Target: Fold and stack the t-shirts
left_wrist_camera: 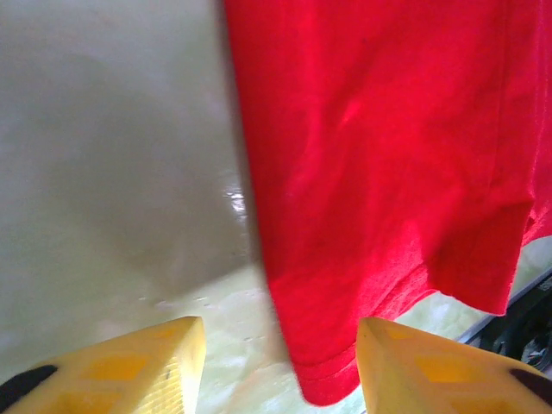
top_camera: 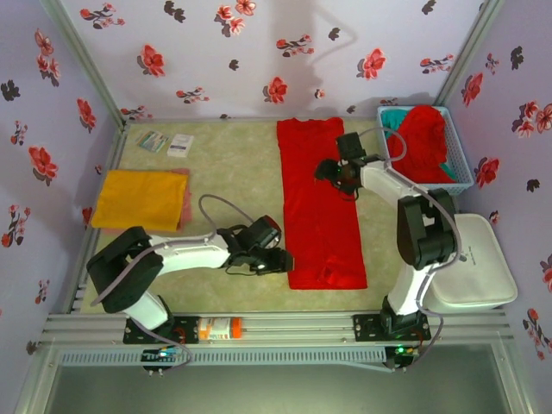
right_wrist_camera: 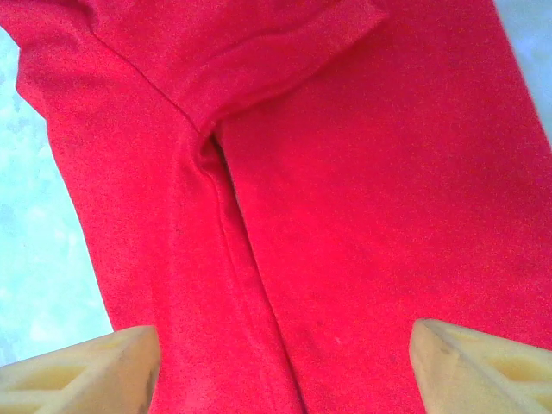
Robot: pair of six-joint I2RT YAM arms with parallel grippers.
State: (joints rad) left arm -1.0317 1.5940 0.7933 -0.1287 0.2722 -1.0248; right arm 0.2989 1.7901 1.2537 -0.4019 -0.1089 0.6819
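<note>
item: red t-shirt [top_camera: 321, 207], laid flat as a long narrow strip running from the far side to the near edge of the table [top_camera: 233, 155], centre-right; sleeve folded inward over the body, seam visible in the right wrist view [right_wrist_camera: 345, 216]; near hem corner visible in the left wrist view [left_wrist_camera: 388, 172]; left gripper [top_camera: 278, 259] low at the strip's near left corner, its yellow fingers [left_wrist_camera: 147, 362] parted, the hem corner lying between them with bare table on one side, no pinch on the cloth seen; right gripper [top_camera: 338, 177] over the strip's upper part, its pale fingers [right_wrist_camera: 86, 371] spread wide above the cloth, nothing held; orange-yellow t-shirt [top_camera: 138, 200], folded into a flat rectangle, at the table's left edge, well apart from the strip; blue mesh basket [top_camera: 460, 164] at the far right corner, holding a crumpled red t-shirt [top_camera: 423, 142] and a teal t-shirt [top_camera: 398, 115] tucked at its far end; two small cards [top_camera: 166, 143] near the far left corner; white bin [top_camera: 470, 267] beside the right arm.
</note>
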